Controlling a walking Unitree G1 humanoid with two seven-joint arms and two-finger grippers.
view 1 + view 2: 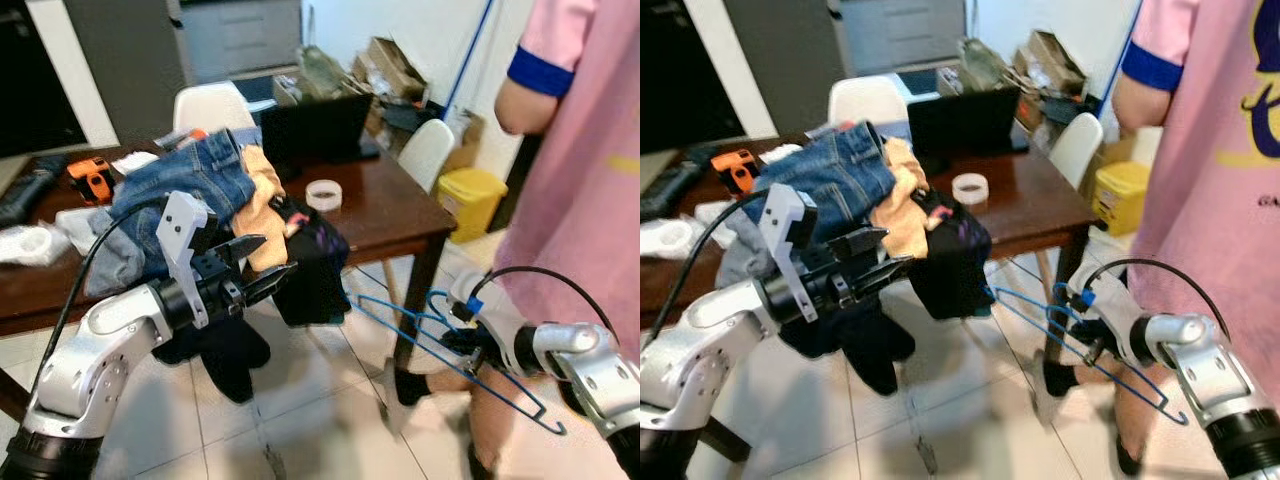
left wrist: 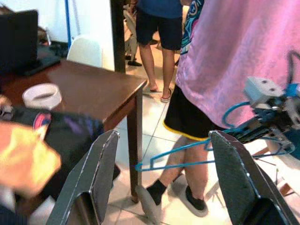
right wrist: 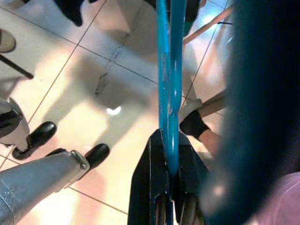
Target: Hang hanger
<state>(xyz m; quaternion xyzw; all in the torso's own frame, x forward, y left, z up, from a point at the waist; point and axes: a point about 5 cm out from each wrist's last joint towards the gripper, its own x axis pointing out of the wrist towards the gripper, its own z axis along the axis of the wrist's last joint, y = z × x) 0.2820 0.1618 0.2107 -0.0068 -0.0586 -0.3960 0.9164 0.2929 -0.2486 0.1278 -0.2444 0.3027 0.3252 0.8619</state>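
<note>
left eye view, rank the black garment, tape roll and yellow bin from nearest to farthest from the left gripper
From the left gripper, which is open:
1. Black garment, draped off the table edge right beside the fingertips.
2. Tape roll, on the tabletop further back.
3. Yellow bin, on the floor past the table's far corner, on the robot's right.

Wooden table [image 1: 400,215] ahead, left of centre. Clothes pile [image 1: 215,190] on its near edge, partly hanging over. Tape roll [image 1: 324,194] on the table right of the pile, laptop [image 1: 315,128] behind it. Left gripper [image 1: 262,266] before the pile. Person [image 1: 590,170] at right; hanger [image 1: 440,345] between table leg and person, in right gripper [image 1: 470,345]. Chair [image 1: 428,150] beyond the table.
</note>
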